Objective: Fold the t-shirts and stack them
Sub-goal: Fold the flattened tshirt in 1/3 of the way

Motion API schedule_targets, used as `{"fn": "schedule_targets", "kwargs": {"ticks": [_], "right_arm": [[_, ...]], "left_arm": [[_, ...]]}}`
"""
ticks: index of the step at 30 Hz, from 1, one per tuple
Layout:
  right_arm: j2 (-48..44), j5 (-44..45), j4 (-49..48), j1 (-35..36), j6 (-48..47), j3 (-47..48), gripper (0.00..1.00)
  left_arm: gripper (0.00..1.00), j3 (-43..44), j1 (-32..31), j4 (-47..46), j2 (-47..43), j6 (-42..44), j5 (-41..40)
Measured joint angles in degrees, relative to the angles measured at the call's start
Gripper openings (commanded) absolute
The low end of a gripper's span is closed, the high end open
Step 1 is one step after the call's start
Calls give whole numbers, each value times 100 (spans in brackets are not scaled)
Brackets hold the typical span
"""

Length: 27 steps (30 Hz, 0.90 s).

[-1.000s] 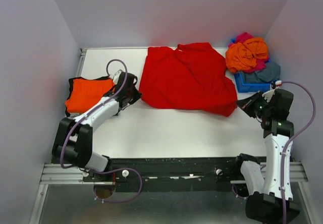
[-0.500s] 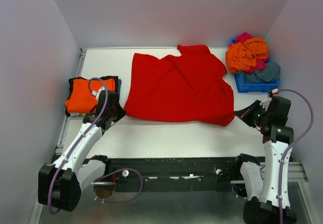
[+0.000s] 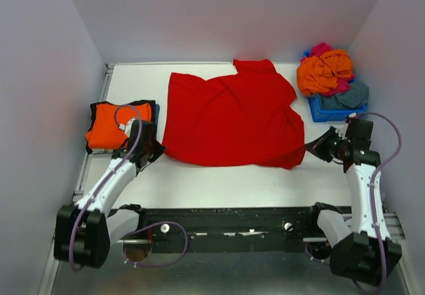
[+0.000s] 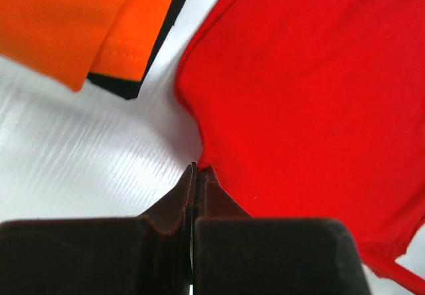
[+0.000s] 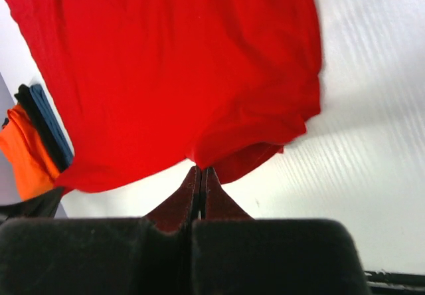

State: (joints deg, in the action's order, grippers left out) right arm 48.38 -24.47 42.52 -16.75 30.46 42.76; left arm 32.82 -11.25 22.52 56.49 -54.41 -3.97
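Note:
A bright red t-shirt lies spread across the middle of the white table. My left gripper is shut on its near left corner; in the left wrist view the gripper pinches the red cloth at its tip. My right gripper is shut on the near right corner, and the right wrist view shows that gripper holding the red hem lifted off the table. A folded orange t-shirt on black cloth lies at the left edge. Orange, magenta and grey-blue t-shirts are heaped at the back right.
The heap sits in a blue plastic bin at the back right corner. Purple walls close in the table on three sides. Bare white table stretches between the red shirt and the black rail at the near edge.
The left gripper has dragged the red t-shirt leftward and toward the near edge, spreading it flatter. The left arm swung back beside the orange stack; the right gripper moved slightly inward.

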Motion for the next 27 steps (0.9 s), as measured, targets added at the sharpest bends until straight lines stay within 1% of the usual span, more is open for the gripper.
{"fn": "schedule_targets", "kwargs": {"ticks": [3,6,10,20,27], "right_arm": [[763,-2,-358,275,197,170,1],[1561,0,-647,540,356,487,1],[2538,26,-868,704,470,1213,1],[4312,59,-942,708,354,3228,1],[5101,-48,-881,708,291,4006,1]], "left_arm": [[0,243,0,-310,925,-181,2],[0,428,0,-516,1405,-374,-9],[0,820,9,-680,1744,-570,-90],[0,1812,149,-872,2583,-817,-223],[0,2210,289,-949,3224,-868,-212]]}}
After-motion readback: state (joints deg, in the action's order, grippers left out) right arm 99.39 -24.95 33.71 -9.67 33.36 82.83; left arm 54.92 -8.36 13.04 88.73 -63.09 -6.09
